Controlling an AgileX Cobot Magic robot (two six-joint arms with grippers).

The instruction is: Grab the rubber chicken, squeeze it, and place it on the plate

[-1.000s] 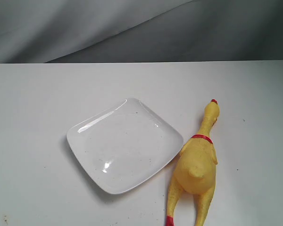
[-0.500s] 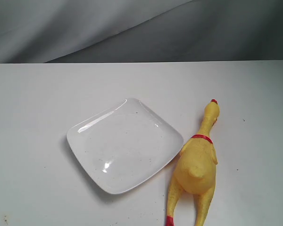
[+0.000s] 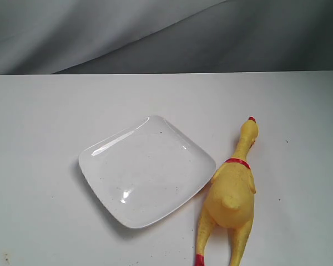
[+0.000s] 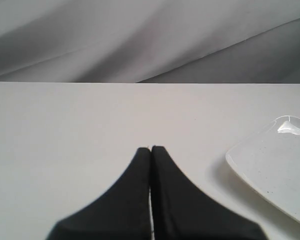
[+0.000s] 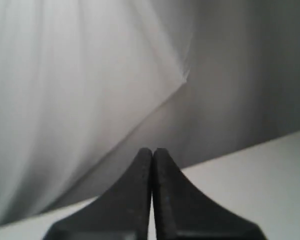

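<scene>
Rubber chicken (image 3: 230,191) lies beside plate (image 3: 147,172) on table (image 3: 44,122), grey drape (image 3: 100,33) behind (both jaws together).

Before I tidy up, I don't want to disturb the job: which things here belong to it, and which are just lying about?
Job:
rubber chicken, lying on the table
white square plate beside it, nothing on it

Just there:
white table
grey cloth behind it

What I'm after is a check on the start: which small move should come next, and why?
Probably open the right gripper and bring it toward the plump body of the rubber chicken. It lies untouched on the right of the table, beside the empty plate. The left gripper is shut too, and neither holds anything.
</scene>
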